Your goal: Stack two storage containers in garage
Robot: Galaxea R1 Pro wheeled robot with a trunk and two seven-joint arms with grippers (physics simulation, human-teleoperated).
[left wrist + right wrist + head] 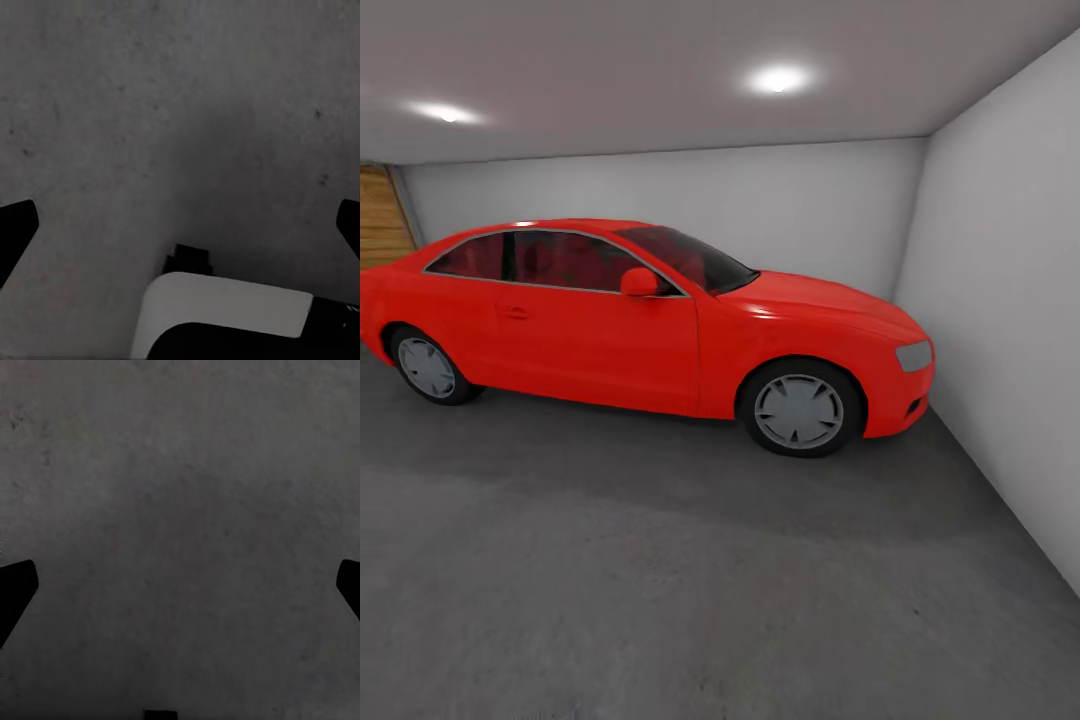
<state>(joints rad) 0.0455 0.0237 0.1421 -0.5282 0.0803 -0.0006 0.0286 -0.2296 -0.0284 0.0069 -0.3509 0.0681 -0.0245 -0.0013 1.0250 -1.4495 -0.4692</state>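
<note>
The robot faces a red car (660,330) parked in the garage, with bare grey floor (660,600) in front of it. The left pincer (180,225) and right pincer (180,585) both hang wide open, empty, over that floor, likely in transit between carries.

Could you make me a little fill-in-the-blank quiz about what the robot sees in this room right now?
1. The parked car is painted ____.
2. The ceiling carries ____ glowing round lights.
3. Both wrist cameras look down at the dark grey ____.
4. The left gripper and the right gripper have their fingers spread wide, holding ____.

Missing words: red; two; floor; nothing
</note>
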